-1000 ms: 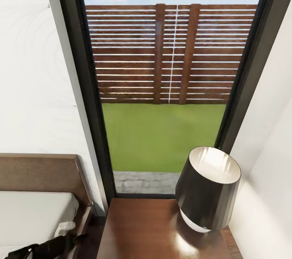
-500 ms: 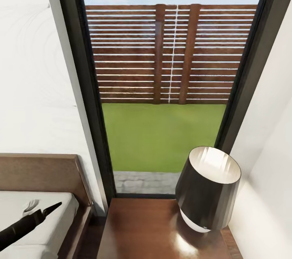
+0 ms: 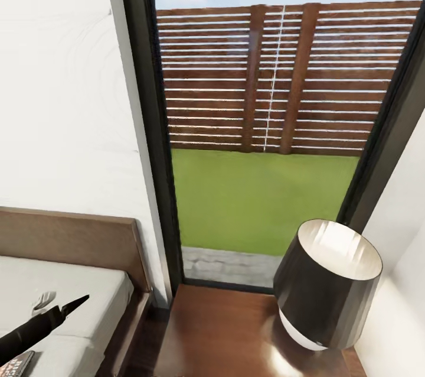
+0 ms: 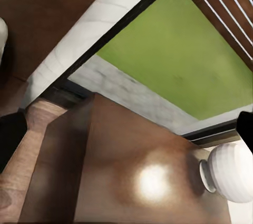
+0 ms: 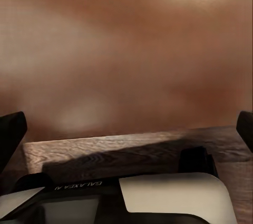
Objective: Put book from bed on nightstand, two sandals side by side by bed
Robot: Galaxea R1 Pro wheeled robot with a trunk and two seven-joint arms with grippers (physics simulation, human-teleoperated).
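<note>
Nightstand [image 3: 230, 335] bears lamp [image 3: 327, 285].

One bed [image 3: 59, 288], one nightstand [image 3: 236, 335], one lamp [image 3: 327, 285] (dark shade, white base), one tall window [image 3: 265, 129], and one slatted fence [image 3: 283, 78] are in sight.

We saw the nightstand [image 3: 236, 335] right of the bed [image 3: 65, 294], against the window [image 3: 265, 129], a lamp [image 3: 327, 285] on its right side, our left arm [image 3: 35, 324] over the mattress, the fence [image 3: 283, 75] beyond the grass [image 3: 260, 200].
</note>
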